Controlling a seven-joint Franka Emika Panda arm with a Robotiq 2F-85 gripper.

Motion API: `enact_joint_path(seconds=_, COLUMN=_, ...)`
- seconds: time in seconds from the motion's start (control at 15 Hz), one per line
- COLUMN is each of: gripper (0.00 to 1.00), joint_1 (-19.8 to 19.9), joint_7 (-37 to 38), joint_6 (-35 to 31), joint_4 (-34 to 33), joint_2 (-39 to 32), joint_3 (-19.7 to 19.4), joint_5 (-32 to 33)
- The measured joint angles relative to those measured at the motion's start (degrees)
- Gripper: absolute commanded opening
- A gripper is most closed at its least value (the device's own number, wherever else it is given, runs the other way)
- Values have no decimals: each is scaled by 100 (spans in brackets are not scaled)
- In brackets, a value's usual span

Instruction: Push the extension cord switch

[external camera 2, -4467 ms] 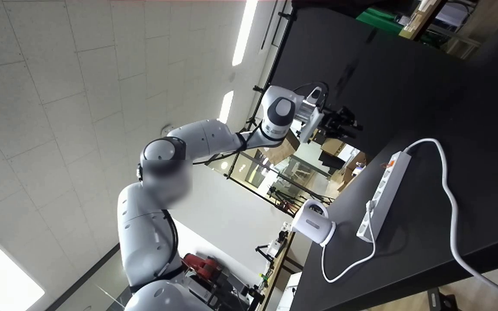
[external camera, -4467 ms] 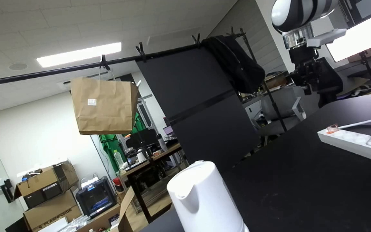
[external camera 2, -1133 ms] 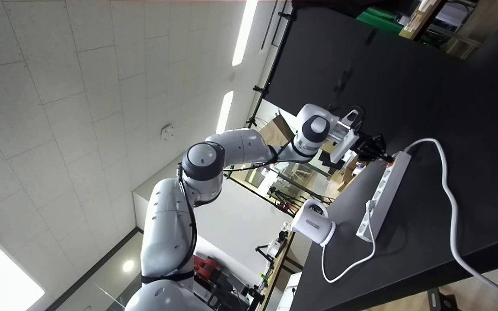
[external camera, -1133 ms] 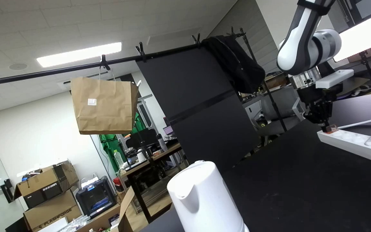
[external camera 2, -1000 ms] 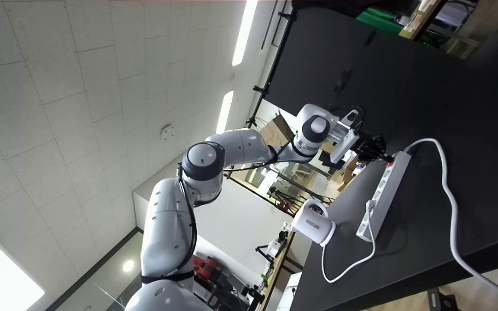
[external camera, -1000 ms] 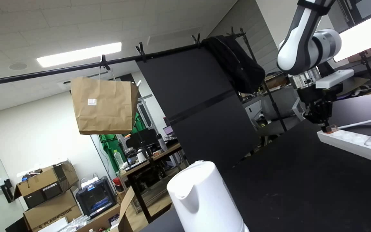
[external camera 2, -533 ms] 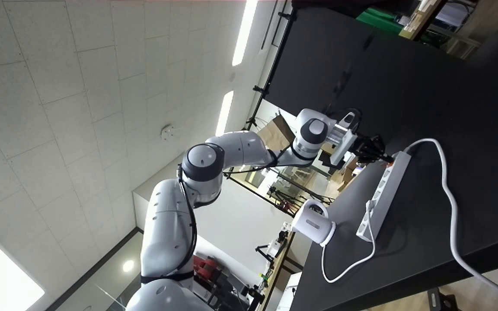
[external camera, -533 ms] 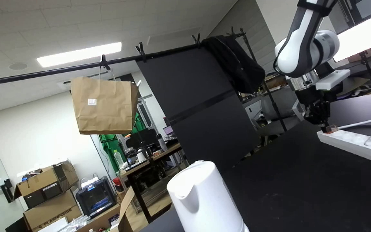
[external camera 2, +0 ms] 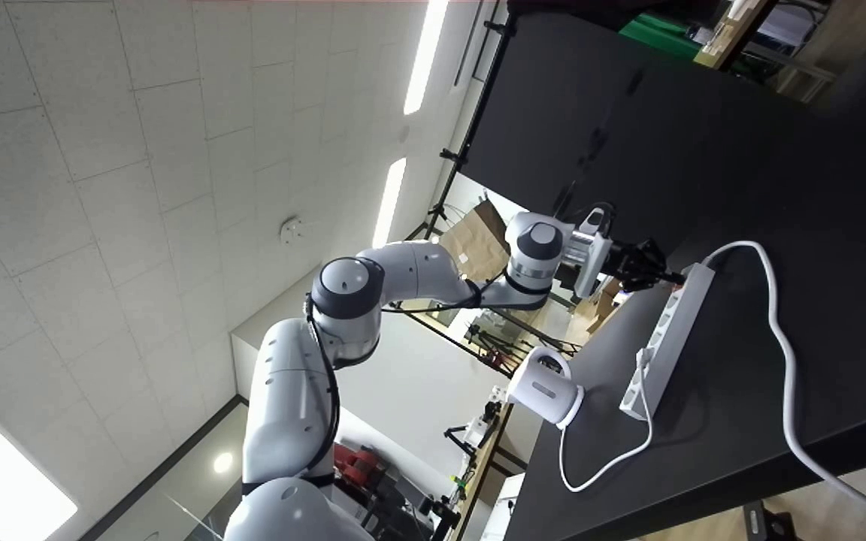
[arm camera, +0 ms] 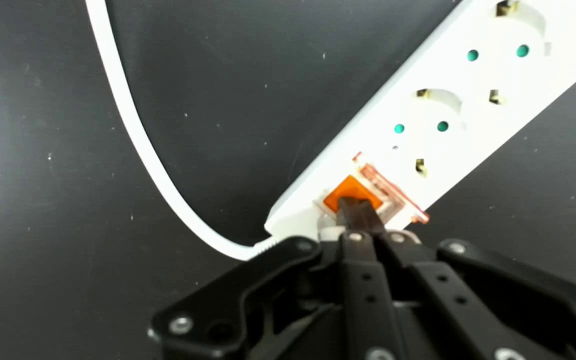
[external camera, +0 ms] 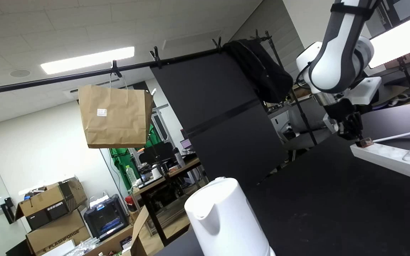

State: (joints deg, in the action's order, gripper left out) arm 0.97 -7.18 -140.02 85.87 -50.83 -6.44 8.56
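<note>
Clenched pincer [arm camera: 360, 212] at the orange switch [arm camera: 350, 190]

In an exterior view, the kettle [external camera: 233, 220] shows its spout [external camera: 209, 222] while the extension cord strip [external camera: 392, 160] runs off the edge. In an exterior view, the strip lies whole on the table [external camera 2: 734, 406], and the kettle's handle [external camera 2: 564, 364] appears. Only the wrist view clearly bares the switch, at the pincer's joined fingertips [arm camera: 365, 218], which cover its lower edge.

Rests with fingertips [arm camera: 356, 214] on the switch [arm camera: 350, 189], near the cable [arm camera: 130, 115], at one end of the extension cord [external camera 2: 670, 334] on the table [external camera 2: 730, 357], right of the kettle [external camera 2: 552, 397] in both exterior views.
</note>
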Motion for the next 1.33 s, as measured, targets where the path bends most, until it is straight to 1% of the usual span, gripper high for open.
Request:
enact_joint_path(seconds=0.53, gripper=0, joint_1=-614, joint_7=409, joint_6=-708, joint_4=570, joint_2=129, joint_3=-517, joint_5=953)
enact_joint_path(seconds=0.8, gripper=0, joint_1=-833, joint_7=535, joint_6=-850, joint_4=743, joint_2=174, joint_3=-696, joint_5=1222)
enact_joint_path(seconds=1.07, gripper=0, joint_1=-834, joint_7=541, joint_6=-847, joint_4=797, joint_2=226, joint_3=-652, joint_5=1171)
enact_joint_path(seconds=1.33, gripper=0, joint_1=-754, joint_7=540, joint_6=-832, joint_4=813, joint_2=395, joint_3=-470, joint_5=985)
